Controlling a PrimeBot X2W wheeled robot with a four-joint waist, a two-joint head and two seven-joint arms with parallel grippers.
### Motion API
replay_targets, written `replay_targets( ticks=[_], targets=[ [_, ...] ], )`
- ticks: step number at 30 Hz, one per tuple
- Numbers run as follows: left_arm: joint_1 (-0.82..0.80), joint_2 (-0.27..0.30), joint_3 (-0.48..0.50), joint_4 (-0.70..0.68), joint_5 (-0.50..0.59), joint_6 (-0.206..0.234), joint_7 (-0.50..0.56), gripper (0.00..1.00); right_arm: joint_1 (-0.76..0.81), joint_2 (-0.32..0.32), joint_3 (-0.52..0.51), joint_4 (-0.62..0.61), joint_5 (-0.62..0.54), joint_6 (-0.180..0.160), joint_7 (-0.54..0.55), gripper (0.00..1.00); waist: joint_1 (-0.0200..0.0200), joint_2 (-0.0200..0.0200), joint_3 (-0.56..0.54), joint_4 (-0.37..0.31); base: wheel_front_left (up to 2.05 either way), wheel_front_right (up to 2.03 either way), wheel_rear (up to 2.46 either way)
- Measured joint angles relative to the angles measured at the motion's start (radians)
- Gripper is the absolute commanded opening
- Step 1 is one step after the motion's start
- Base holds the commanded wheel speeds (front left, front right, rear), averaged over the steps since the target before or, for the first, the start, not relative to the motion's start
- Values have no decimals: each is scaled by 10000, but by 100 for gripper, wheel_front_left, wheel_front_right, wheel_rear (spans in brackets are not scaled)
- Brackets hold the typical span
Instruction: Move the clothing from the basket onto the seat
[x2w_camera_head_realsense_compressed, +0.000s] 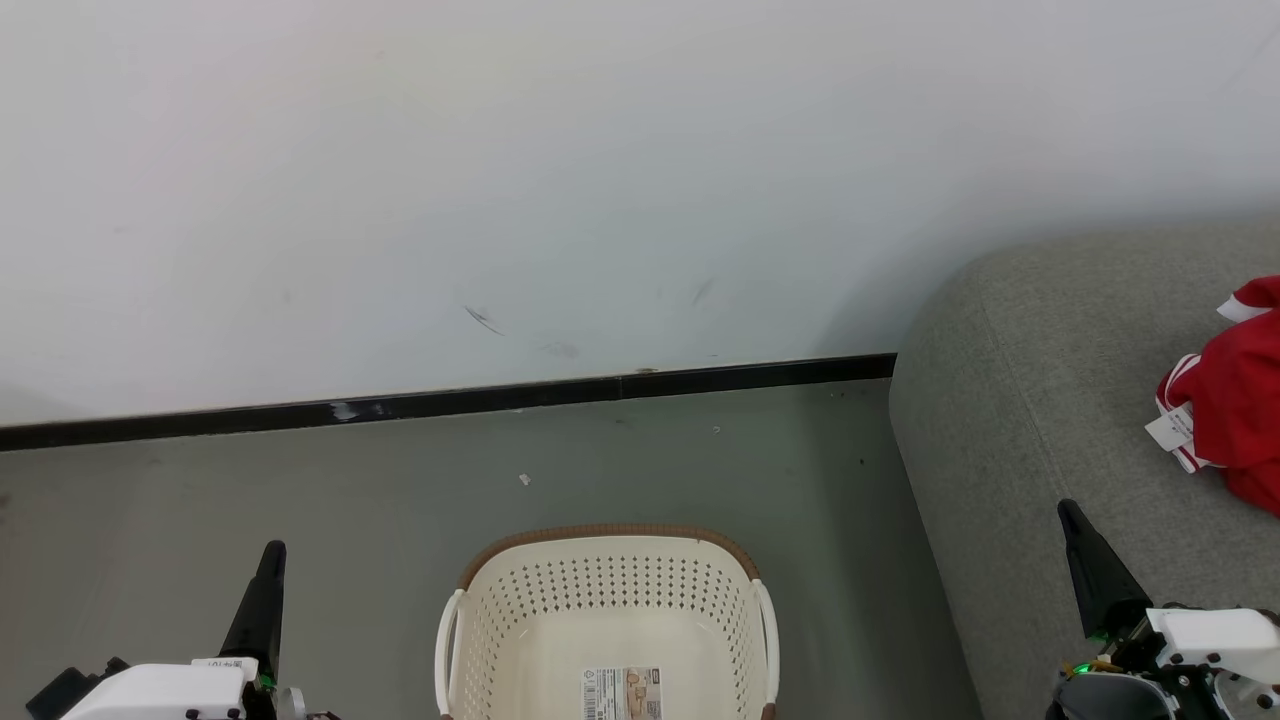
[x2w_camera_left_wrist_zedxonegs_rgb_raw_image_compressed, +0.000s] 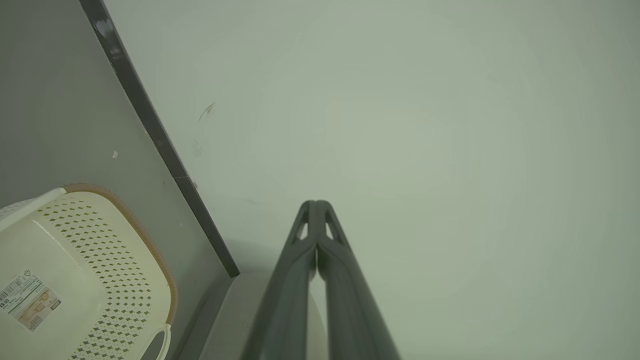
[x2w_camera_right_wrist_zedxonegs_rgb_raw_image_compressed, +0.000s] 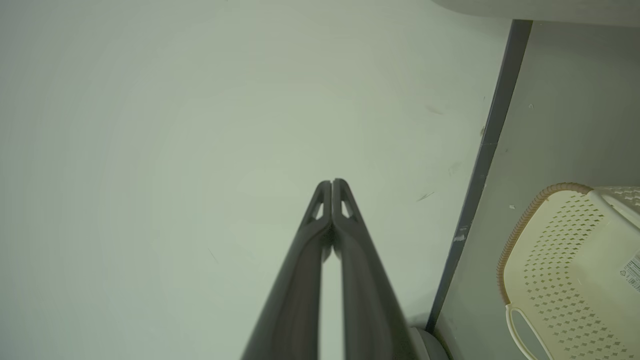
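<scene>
Fig.: transfer looks complete. Cream-white perforated plastic laundry basket (x2w_camera_head_realsense_compressed: 610, 585) w/ brown rim, visible part bare. Bright red, white-trimmed fabric clothing (x2w_camera_head_realsense_compressed: 1235, 400) lies on large grey woven sofa seat (x2w_camera_head_realsense_compressed: 1020, 420). Clenched, holding nothing: left gripper (x2w_camera_left_wrist_zedxonegs_rgb_raw_image_compressed: 316, 205), right gripper (x2w_camera_right_wrist_zedxonegs_rgb_raw_image_compressed: 332, 184). Next: prob. only confirm basket's out-of-view near end.

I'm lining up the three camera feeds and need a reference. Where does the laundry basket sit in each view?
Head view: the basket is at bottom centre, cut by the lower edge.
Left wrist view: the basket is in the lower left corner.
Right wrist view: the basket is at the lower right edge.
Shared landmark: the black baseboard, just beyond the basket.
</scene>
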Motion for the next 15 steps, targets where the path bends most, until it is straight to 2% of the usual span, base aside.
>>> replay_targets(
  ticks=[15],
  targets=[
    [0,0,-2,0,0,0,0,0,-1,6,-13,2,-2,0,31,0,-1,0,0,0,0,0,0]
  ],
)
